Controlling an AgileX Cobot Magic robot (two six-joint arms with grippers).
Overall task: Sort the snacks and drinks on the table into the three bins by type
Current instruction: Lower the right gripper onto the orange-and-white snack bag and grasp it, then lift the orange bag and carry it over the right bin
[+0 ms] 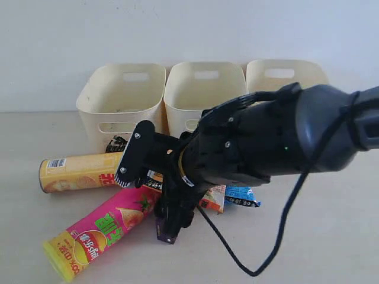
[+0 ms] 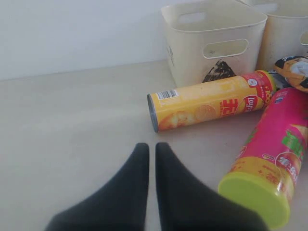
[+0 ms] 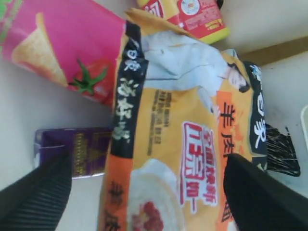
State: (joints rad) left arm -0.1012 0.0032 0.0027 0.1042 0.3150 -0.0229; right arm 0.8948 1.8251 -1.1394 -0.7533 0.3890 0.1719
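Observation:
My right gripper (image 3: 147,161) is open and hangs over the orange-white packet (image 3: 178,144), one finger on each side of it. The dark purple carton (image 3: 84,149) lies beside one finger, next to the pink tube (image 3: 62,43). In the exterior view the right gripper (image 1: 172,222) points down just right of the pink tube's end. My left gripper (image 2: 151,147) is shut and empty over bare table (image 2: 72,120), short of the yellow tube (image 2: 211,101). The blue-and-white carton is out of view.
Three cream bins (image 1: 121,94) (image 1: 204,89) (image 1: 284,74) stand in a row at the back. A dark packet (image 1: 116,144) leans against the left bin. A blue packet (image 1: 241,195) lies under the right arm, whose cable (image 1: 260,269) trails onto the table.

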